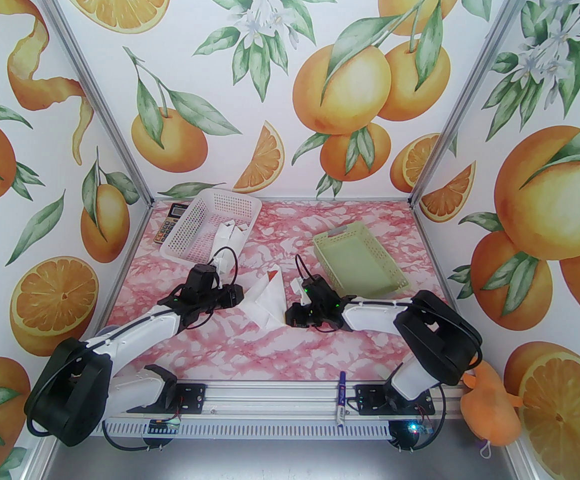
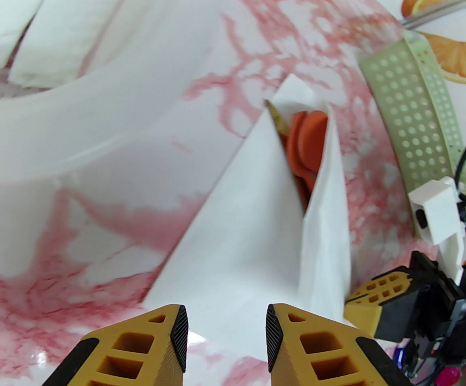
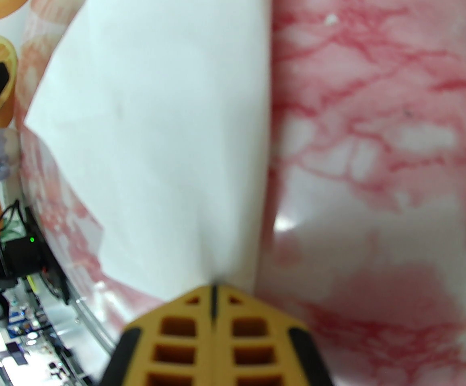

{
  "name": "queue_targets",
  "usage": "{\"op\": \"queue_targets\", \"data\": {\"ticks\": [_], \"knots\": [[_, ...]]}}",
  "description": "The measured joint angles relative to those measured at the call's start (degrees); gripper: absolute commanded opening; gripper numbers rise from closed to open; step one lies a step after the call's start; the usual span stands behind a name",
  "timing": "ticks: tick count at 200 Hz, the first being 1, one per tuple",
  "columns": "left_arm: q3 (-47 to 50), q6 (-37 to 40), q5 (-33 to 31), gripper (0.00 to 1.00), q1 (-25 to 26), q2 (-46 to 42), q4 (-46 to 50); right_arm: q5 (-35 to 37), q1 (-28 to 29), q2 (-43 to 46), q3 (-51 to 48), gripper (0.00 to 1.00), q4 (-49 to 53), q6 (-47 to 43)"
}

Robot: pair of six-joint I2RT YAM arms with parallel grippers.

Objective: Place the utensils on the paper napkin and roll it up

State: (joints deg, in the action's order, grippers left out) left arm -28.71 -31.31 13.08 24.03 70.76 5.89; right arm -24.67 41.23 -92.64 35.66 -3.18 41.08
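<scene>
The white paper napkin stands folded up like a tent in the middle of the table. In the left wrist view the orange-red heads of the utensils peek out of the napkin's open far end, with their handles hidden inside. My left gripper is at the napkin's left edge; its jaws stand open with nothing between them, the tips just short of the paper. My right gripper is at the napkin's near right corner, and its fingers are shut on the napkin's edge.
A white basket holding folded napkins stands at the back left, with a calculator beside it. An empty green basket sits at the back right, close to the right arm. A blue-and-white marker lies on the front rail.
</scene>
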Motion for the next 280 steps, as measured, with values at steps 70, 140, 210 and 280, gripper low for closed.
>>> {"op": "queue_targets", "data": {"ticks": [70, 140, 210, 280], "knots": [[-2.1, 1.9, 1.6, 0.45, -1.4, 9.4, -5.5, 0.0, 0.0, 0.0, 0.1, 0.00, 0.2, -0.2], [-0.7, 2.2, 1.5, 0.54, -1.4, 7.7, -6.1, 0.0, 0.0, 0.0, 0.1, 0.00, 0.2, -0.2], [3.6, 3.2, 0.1, 0.66, -1.1, -8.1, -2.6, 0.0, 0.1, 0.0, 0.1, 0.00, 0.1, -0.2], [5.0, 4.2, -2.0, 0.67, 2.3, -3.7, -1.0, 0.2, 0.4, -0.1, 0.1, 0.00, 0.0, -0.2]]}}
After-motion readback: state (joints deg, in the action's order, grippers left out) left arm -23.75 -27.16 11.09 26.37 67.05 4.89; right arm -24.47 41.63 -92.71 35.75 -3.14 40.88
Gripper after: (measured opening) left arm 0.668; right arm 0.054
